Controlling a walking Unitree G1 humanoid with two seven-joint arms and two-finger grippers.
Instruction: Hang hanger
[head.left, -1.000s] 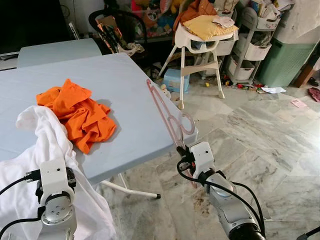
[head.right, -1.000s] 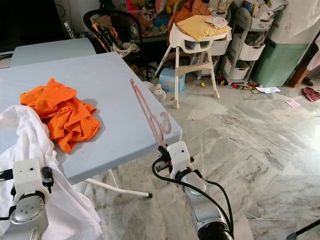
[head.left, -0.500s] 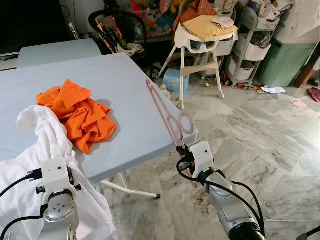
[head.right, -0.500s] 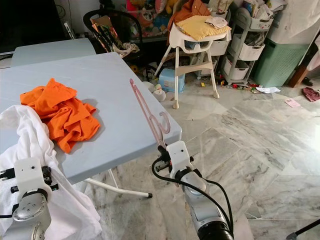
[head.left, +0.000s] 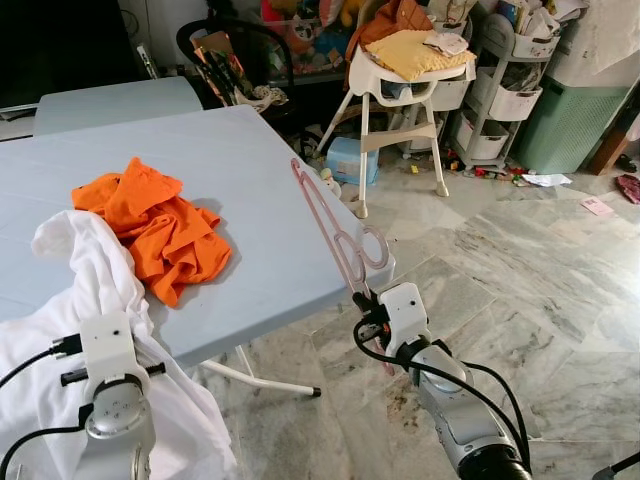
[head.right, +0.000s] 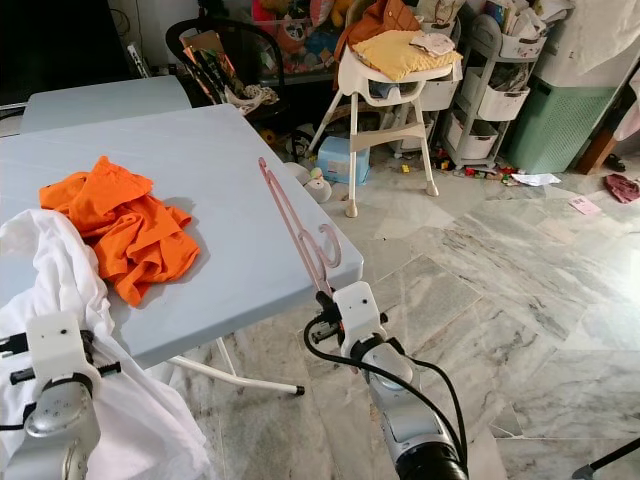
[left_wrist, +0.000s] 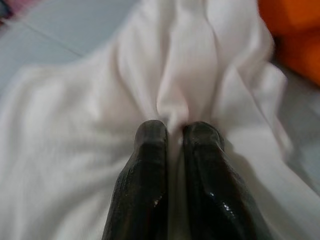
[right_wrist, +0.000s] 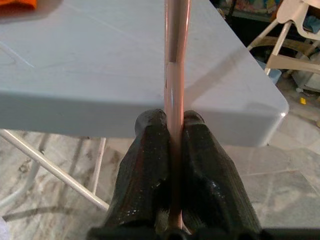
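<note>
Here, the right pincer (right_wrist: 172, 145) is clamped on the pink hanger (head.left: 335, 225), slanting toward 11 o'clock over the surface (head.left: 250, 180) corner, while the left pincer (left_wrist: 172, 137) pinches the white garment (head.left: 70, 300), which could slide off that edge if tugged.

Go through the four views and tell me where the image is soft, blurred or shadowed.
Eye views: sharp and evenly lit; the orange garment casts a soft shadow on the table, and the far left corner of the room is dark. Left wrist view: soft all over, the white cloth blurred beyond the left gripper. Right wrist view: the pink hanger blurs with distance beyond the right gripper.
</note>
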